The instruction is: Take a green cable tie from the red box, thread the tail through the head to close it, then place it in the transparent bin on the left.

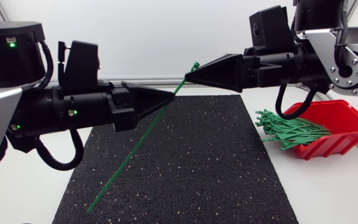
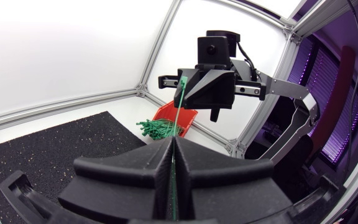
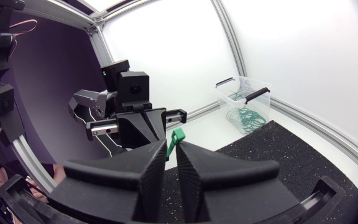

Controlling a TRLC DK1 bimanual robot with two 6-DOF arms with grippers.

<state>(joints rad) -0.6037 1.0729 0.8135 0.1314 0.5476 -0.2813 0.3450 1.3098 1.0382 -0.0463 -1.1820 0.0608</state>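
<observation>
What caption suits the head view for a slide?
Left hand and right hand hold one green cable tie, unthreaded, above the mat; red box holds more.

Left arm (image 1: 48, 109) comes in from left side, last link near level, raised in air. Left end effector (image 1: 171, 98) points toward middle; its wedge fingers (image 2: 129, 177) are pressed together on green cable tie (image 1: 135, 148), pinching it from both sides. Right arm (image 1: 303, 59) comes in from right, slightly higher, also near level. Right end effector (image 1: 187, 76) faces left one, tips near each other, almost nose to nose, not touching.
</observation>
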